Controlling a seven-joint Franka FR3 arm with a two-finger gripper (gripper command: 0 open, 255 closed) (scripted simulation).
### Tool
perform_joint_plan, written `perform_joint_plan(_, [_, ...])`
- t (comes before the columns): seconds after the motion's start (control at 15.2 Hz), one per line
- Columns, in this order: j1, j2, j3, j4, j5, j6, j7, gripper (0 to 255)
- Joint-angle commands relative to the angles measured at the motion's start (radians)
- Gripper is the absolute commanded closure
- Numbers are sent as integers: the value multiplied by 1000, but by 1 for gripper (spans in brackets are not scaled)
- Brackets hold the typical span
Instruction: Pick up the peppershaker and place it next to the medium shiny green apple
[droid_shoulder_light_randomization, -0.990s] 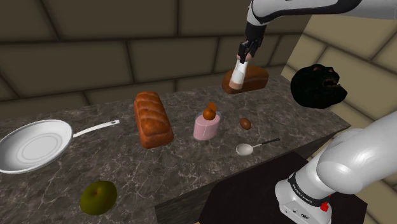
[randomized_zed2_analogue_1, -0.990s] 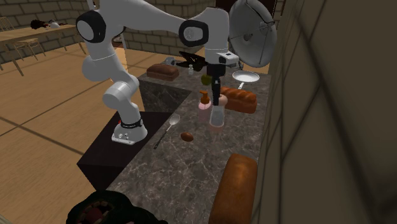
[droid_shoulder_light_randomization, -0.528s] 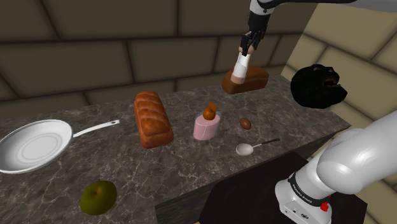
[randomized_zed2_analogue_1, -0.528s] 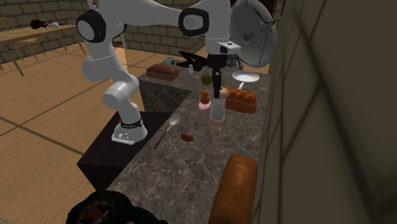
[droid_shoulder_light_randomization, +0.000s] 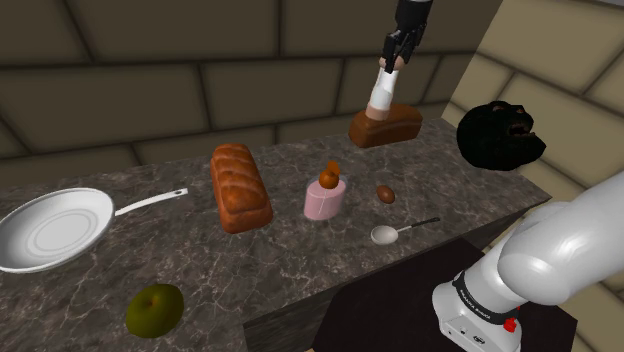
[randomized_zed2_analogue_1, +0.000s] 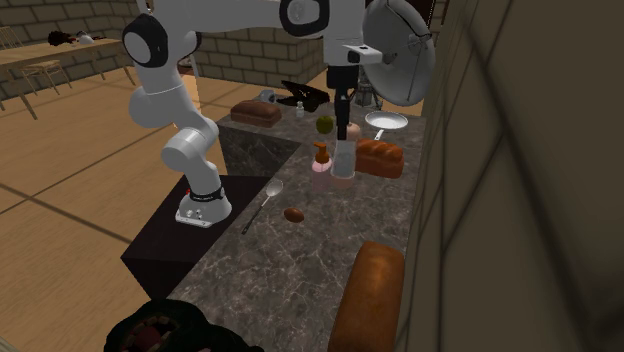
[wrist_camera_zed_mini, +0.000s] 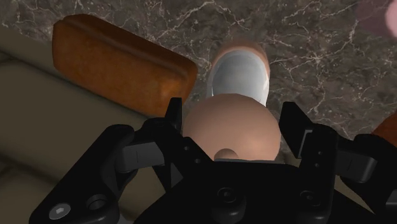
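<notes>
We are gripping the white, brown-capped pepper shaker (droid_shoulder_light_randomization: 380, 98) in the black hand (droid_shoulder_light_randomization: 391, 62), high over the marbled bench's (droid_shoulder_light_randomization: 280, 262) far right in the shoulder view. Transport step; next: carrying it near-left, beside the round olive-green apple (droid_shoulder_light_randomization: 154, 308).

A tan block wall (droid_shoulder_light_randomization: 200, 90) stands behind my claw (droid_shoulder_light_randomization: 393, 62), dark marbled counter (droid_shoulder_light_randomization: 300, 262) beneath it, wooden floor (randomized_zed2_analogue_1: 70, 180) beyond.

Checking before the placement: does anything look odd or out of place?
Nothing is spilled or toppled. The one oddity is a lumpy black object at the end of the counter, too dark to identify. The gripper holds the peppershaker upright.
</notes>
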Motion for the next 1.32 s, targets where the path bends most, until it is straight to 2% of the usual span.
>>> perform_joint_plan(0.0, [0,6,0,35,1,-29,-5,255])
perform_joint_plan(0.2, [0,16,1,81,3,-64,-11,255])
perform_joint_plan(0.73, [76,-73,118,-39,11,-66,184,255])
perform_joint_plan(1.25, [150,-94,243,-83,39,-75,379,255])
